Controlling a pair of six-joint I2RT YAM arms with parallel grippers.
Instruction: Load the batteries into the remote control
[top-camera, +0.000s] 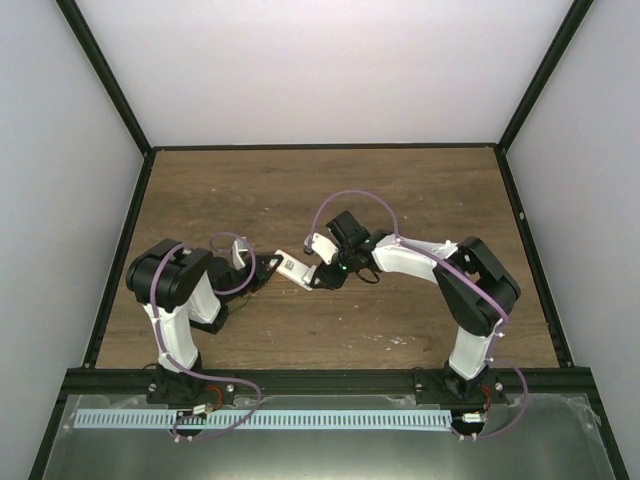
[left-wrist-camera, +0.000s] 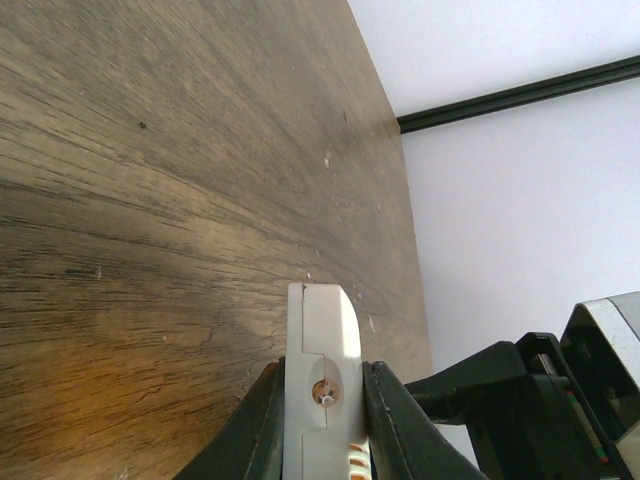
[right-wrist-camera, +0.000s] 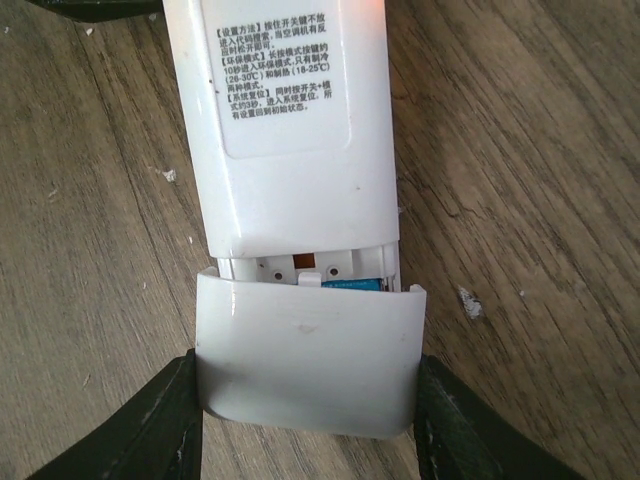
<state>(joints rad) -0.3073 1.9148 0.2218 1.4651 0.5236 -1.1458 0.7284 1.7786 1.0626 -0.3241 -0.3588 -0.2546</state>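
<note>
1. My left claw (left-wrist-camera: 322, 388): closed firmly on the remote control (left-wrist-camera: 320, 330), with one dark finger on each side. The left wrist view shows the handset edge-on only, as a thin white slab with a seam and a small round fitting in its side. Brown wood-grain desk (left-wrist-camera: 150, 200) lies beyond it.

2. My right claw (right-wrist-camera: 305, 400): clamped on the white battery cover (right-wrist-camera: 305, 360), with a dark finger against each of its two side edges. The cover sits at the near end of the remote control. A narrow gap separates it from the back shell.

3. Battery (right-wrist-camera: 352, 285): a sliver of bright blue in that gap, right of centre, inside the compartment. I can see only one, and only the right wrist view shows it.

4. Back of the remote control, right wrist view: it faces the camera and carries a block of small printed text, which the other views cannot show.

5. Top view: my two claws meet near mid-desk between the arms. The remote control is a small white bar joining them. At this size the cover, the gap and the battery cannot be told apart.

6. Desk surface: pale specks are scattered on the wood near the handset.
</note>
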